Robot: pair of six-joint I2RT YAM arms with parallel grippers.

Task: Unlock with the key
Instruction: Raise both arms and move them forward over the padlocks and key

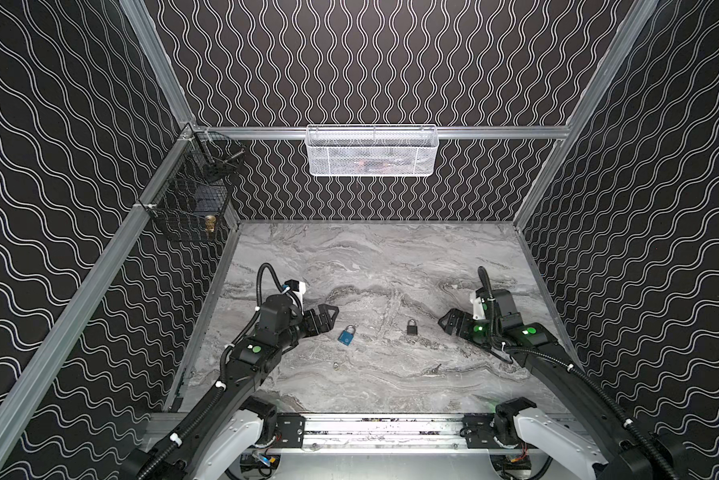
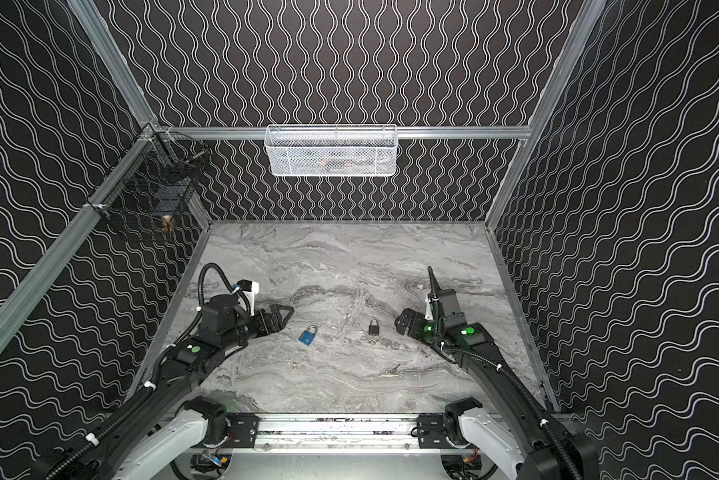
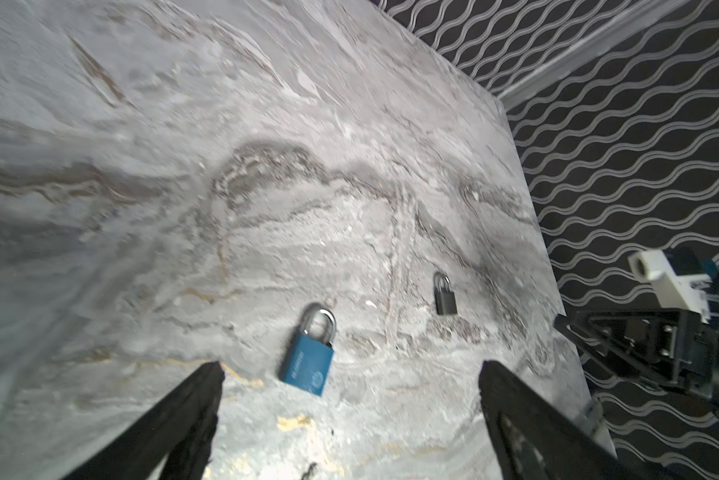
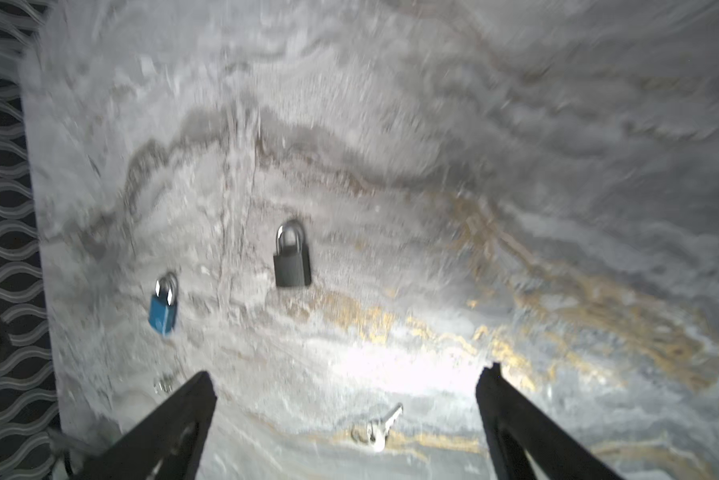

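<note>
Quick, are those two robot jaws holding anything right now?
Left gripper: jaws open, holding nothing.
Right gripper: jaws open, holding nothing.

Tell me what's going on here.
Nothing is being handled yet. The left claw and right claw both hover open and empty over the marble table. The blue padlock lies by the left claw and the black padlock by the right, both shackles apparently shut. A silver key and another key lie loose nearer the robot's base.
</note>
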